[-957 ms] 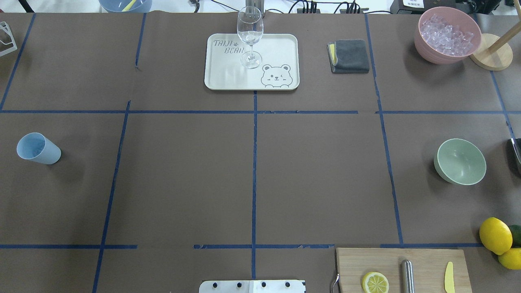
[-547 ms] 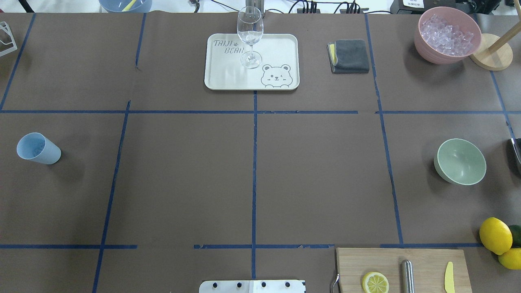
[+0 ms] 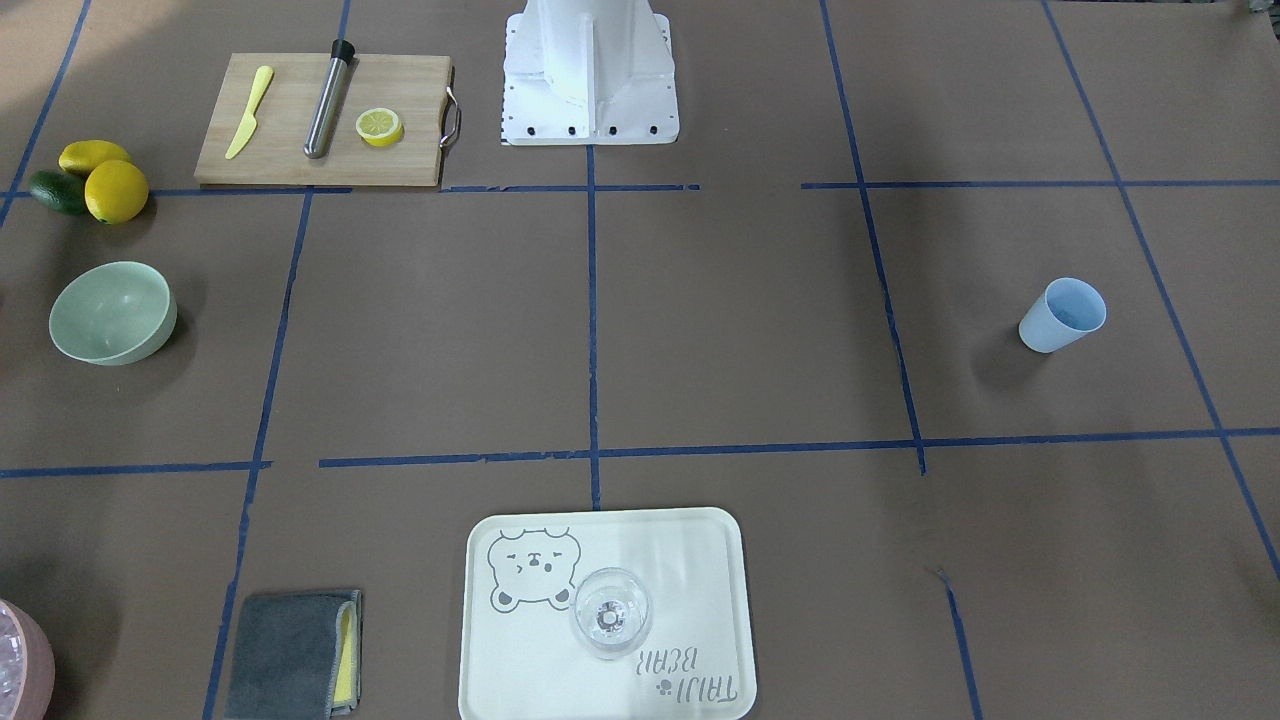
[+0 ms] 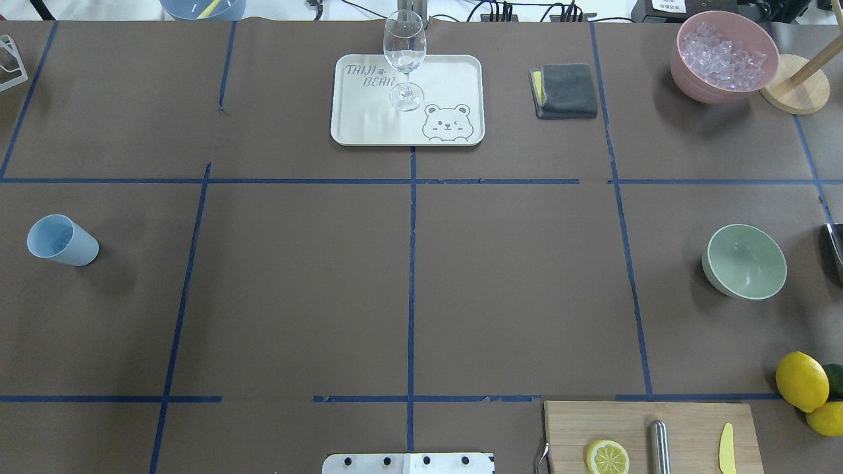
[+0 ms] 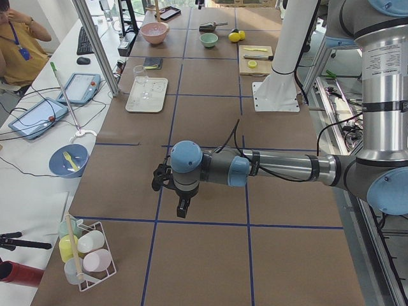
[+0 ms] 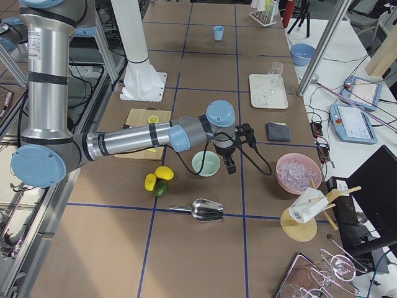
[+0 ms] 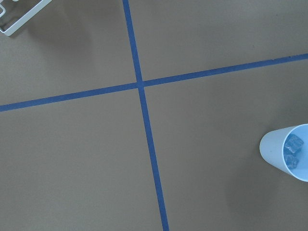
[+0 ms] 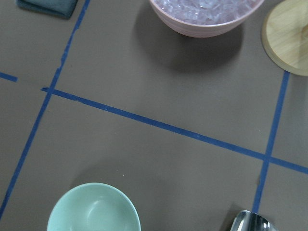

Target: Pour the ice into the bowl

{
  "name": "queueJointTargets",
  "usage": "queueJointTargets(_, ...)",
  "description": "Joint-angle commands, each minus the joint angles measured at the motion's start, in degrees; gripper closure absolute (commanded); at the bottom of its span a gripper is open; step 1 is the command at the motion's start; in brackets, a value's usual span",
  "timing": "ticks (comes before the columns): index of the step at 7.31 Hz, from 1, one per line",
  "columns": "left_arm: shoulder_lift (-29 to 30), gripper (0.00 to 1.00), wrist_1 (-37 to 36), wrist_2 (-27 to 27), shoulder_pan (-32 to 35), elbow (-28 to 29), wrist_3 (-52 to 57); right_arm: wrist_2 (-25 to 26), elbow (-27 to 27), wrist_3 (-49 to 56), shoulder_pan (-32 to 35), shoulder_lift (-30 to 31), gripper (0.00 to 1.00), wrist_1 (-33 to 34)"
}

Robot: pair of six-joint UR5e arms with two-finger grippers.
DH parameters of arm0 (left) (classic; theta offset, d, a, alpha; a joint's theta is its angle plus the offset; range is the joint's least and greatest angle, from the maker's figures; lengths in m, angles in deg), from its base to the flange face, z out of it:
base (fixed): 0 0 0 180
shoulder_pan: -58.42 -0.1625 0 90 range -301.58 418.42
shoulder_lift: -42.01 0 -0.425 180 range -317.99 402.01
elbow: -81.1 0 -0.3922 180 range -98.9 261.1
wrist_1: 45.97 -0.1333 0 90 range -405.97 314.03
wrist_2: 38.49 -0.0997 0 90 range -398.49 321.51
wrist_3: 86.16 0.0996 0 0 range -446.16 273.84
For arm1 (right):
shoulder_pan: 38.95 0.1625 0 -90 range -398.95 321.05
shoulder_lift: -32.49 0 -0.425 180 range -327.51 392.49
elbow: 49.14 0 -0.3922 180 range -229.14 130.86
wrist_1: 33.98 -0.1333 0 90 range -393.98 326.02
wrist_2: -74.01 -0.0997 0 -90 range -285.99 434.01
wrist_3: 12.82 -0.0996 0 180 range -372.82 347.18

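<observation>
The pale mint-green bowl stands upright and empty at the table's right side, also seen in the front view and low in the right wrist view. A few clear ice cubes lie inside the light blue cup at the far left. My right gripper hangs just beside the bowl; I cannot tell whether it is open or shut. My left gripper points down over bare table, and I cannot tell its state either. Neither gripper shows in the overhead, front or wrist views.
A pink container heaped with ice stands at the back right beside a wooden stand. A tray carries a stemmed glass. Also present: a grey cloth, a cutting board, lemons, a metal scoop.
</observation>
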Motion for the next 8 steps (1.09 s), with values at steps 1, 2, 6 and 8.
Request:
queueJointTargets(1,0.00,0.00,0.07,0.01,-0.03,0.05,0.01,3.53,-0.09,-9.88,-10.13,0.90,0.00,-6.68)
queueJointTargets(2,0.00,0.00,1.29,0.01,-0.03,0.14,-0.08,7.82,-0.18,-9.98,-14.35,1.07,0.00,-6.77)
queueJointTargets(6,-0.79,0.00,5.34,0.10,-0.03,1.02,-0.08,9.36,-12.73,-10.33,-15.88,4.33,0.00,-21.53)
queueJointTargets(8,-0.97,0.00,5.34,0.27,0.06,1.02,-0.08,8.92,-13.98,-10.42,-18.16,4.33,0.00,-22.24)
